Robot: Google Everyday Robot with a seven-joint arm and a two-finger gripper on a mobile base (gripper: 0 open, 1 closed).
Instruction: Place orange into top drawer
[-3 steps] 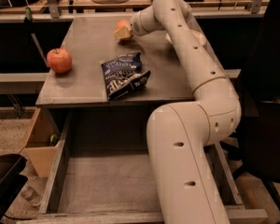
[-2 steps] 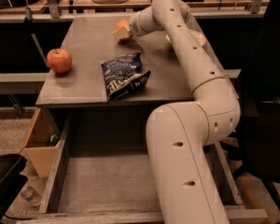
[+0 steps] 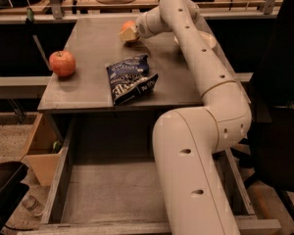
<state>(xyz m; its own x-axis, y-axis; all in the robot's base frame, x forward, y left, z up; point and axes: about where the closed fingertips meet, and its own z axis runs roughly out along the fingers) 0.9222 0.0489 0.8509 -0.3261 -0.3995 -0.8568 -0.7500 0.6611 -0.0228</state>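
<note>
The orange [image 3: 128, 27] sits at the far middle of the grey tabletop [image 3: 88, 89]; only its top shows. My gripper [image 3: 129, 34] is right at it, at the end of the white arm [image 3: 201, 67] that reaches across the table from the right, and part of the gripper covers the orange's front. The top drawer [image 3: 58, 182] is pulled out below the table's front edge, and its flat grey bottom is bare where it shows. The arm's thick lower link [image 3: 191, 180] hides the drawer's right part.
A red-and-yellow apple [image 3: 62, 63] lies at the table's left. A dark blue chip bag [image 3: 130, 78] lies mid-table near the front. A pale dish [image 3: 208, 39] peeks out behind the arm. A cardboard box [image 3: 40, 151] stands left of the drawer, and a black chair [image 3: 279, 106] at the right.
</note>
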